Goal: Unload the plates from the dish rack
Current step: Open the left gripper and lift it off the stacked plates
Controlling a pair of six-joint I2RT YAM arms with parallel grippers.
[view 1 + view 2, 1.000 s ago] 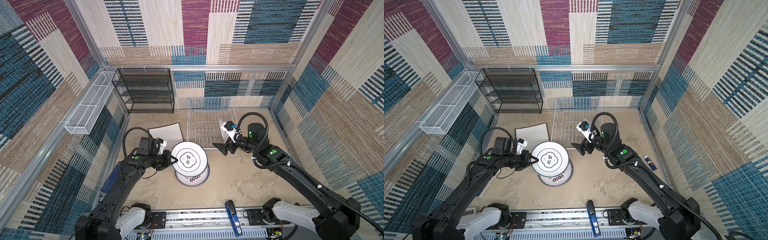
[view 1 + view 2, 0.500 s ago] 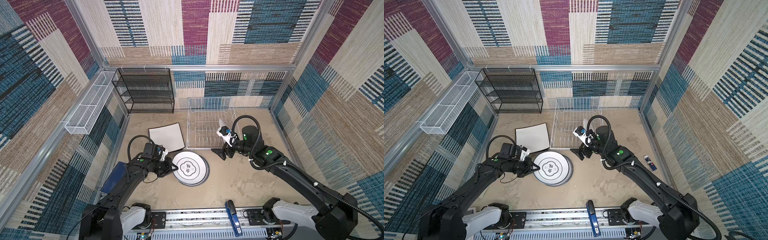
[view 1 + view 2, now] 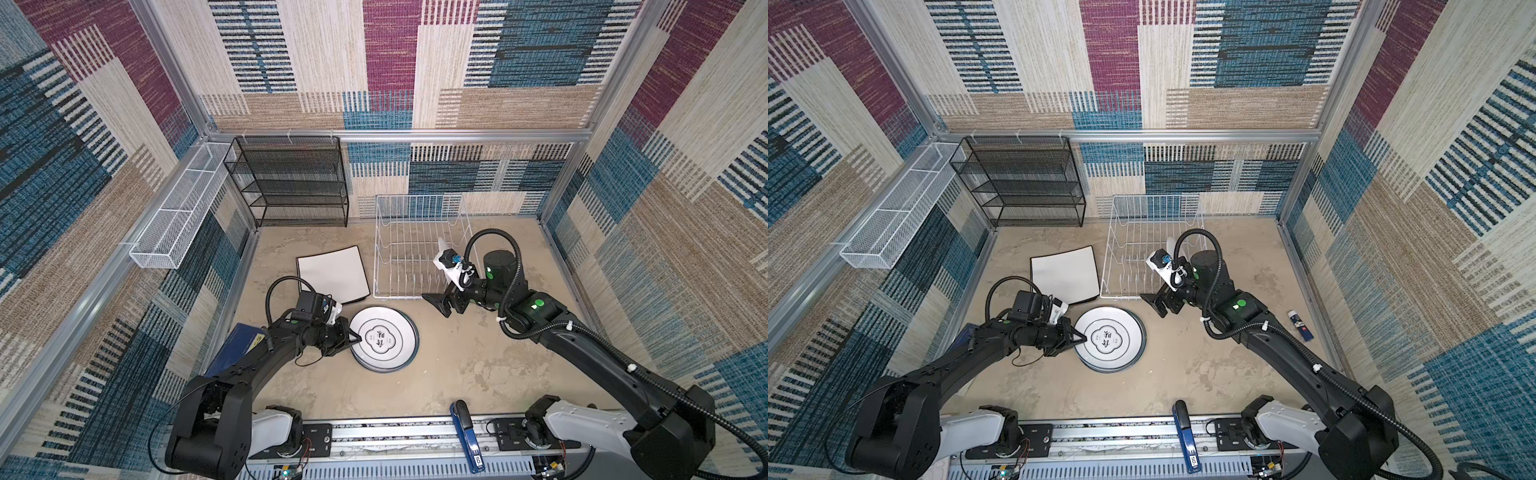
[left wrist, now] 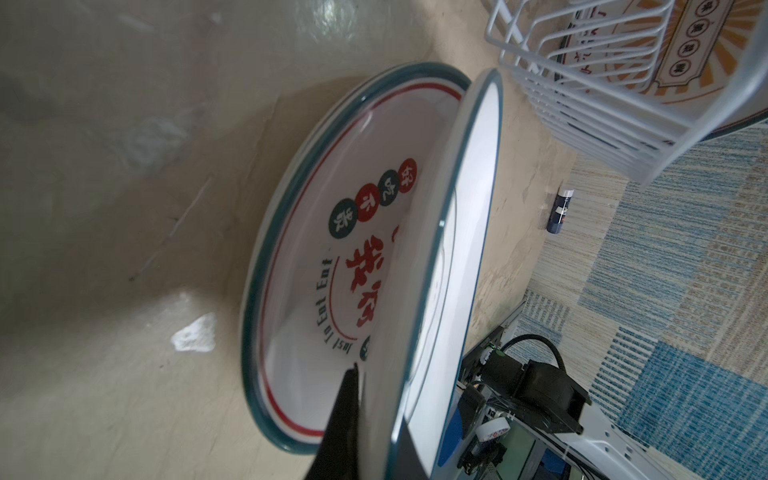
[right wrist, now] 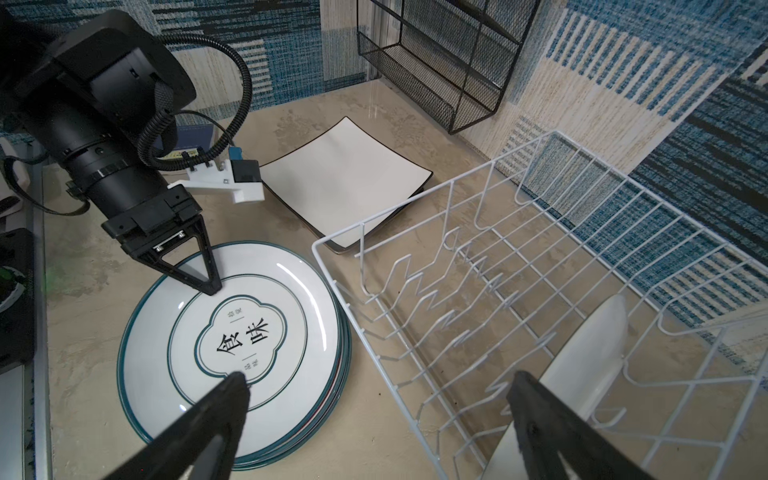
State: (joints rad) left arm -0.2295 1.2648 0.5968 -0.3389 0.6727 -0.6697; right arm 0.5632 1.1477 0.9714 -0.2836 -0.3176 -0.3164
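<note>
While the left gripper (image 3: 355, 338) is pinching the near rim of a round plate (image 3: 384, 338) with its jaws shut tight, both top views are showing that plate sitting over a stack of round plates (image 3: 405, 362) on the table (image 3: 478, 365), just in front of the dish rack (image 3: 415, 249). Square plates (image 3: 332, 274) are lying flat just left of the rack, so most of the unloading is looking done. The right gripper (image 3: 436, 303) is hovering by the rack's front right corner, jaws spread wide and holding nothing. One last plate (image 3: 441, 243) is standing as a white sliver among the tines on the rack's right side (the other slots are showing only bare wire).

From the left wrist, the round plate (image 4: 469, 208) is tilting over the red-lettered one beneath it, its gripped edge raised, so it is not yet lying flat or released. Through the rack's wires (image 4: 582, 104) the last plate (image 4: 623, 62) is showing an orange sunburst face.

From the right wrist, the open fingers (image 5: 220, 415) are framing the rack's near end (image 5: 457, 270), and the last plate (image 5: 590, 357) is standing upright close to one of them, untouched.

By my reading, two things are remaining: letting go of the plate in hand and lifting out that final one.
</note>
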